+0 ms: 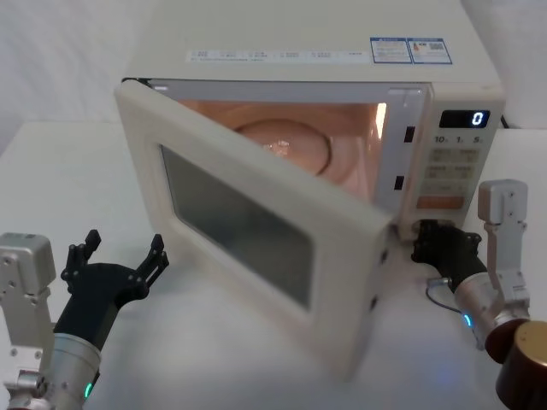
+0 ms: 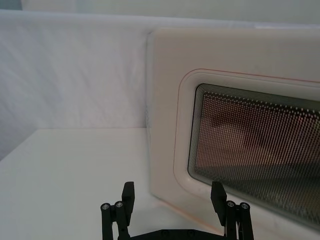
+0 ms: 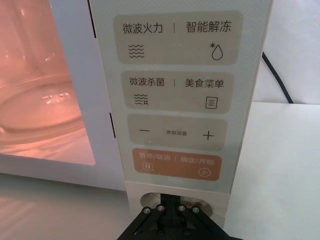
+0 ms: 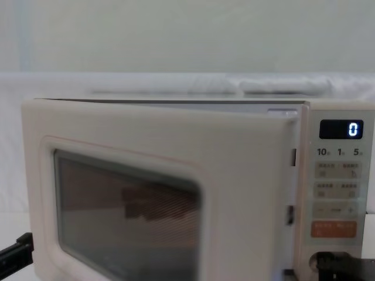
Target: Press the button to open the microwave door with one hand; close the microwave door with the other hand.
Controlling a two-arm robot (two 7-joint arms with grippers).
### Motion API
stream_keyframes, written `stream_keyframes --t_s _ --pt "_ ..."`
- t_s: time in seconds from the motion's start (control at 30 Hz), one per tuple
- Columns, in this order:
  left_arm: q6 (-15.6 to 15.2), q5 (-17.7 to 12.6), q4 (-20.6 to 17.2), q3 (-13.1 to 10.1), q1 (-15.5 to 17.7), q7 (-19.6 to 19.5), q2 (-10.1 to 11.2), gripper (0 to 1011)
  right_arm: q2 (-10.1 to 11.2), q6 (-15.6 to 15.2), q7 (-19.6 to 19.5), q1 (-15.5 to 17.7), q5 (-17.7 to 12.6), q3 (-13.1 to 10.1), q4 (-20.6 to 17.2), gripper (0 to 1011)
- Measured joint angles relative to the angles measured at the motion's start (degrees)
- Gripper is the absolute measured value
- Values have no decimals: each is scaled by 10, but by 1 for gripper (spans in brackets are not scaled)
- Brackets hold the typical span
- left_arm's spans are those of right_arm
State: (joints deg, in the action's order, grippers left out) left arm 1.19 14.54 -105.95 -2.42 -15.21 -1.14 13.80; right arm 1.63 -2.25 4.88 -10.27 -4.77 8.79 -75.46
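Note:
The microwave door (image 1: 248, 226) stands swung out toward the front left, its dark window facing me and the lit cavity showing behind it. My left gripper (image 1: 124, 245) hovers open just left of the door's hinge side, apart from it; in the left wrist view the gripper (image 2: 173, 196) faces the door (image 2: 240, 150) near its lower corner. My right gripper (image 1: 425, 237) is shut, with its tip at the round button recess (image 3: 150, 199) below the control panel. The chest view shows the door (image 4: 146, 193) and the right gripper (image 4: 343, 266) low at the panel's foot.
The control panel (image 1: 457, 162) shows "0" on its display. A glass turntable (image 1: 286, 145) lies in the orange-lit cavity. A black cable (image 3: 277, 75) runs behind the microwave. White table (image 1: 51, 188) spreads left of the door.

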Motion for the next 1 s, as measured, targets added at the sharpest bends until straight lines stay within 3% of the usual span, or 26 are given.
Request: stream_keyframes --t_s 0.33,1.0 --pt "0 0 0 0 0 0 0 1001 1 -5 -2 12 5 -5 -18 0" --pt "0 0 0 0 0 0 0 1001 28 -46 17 91 0 -12 -131 0"
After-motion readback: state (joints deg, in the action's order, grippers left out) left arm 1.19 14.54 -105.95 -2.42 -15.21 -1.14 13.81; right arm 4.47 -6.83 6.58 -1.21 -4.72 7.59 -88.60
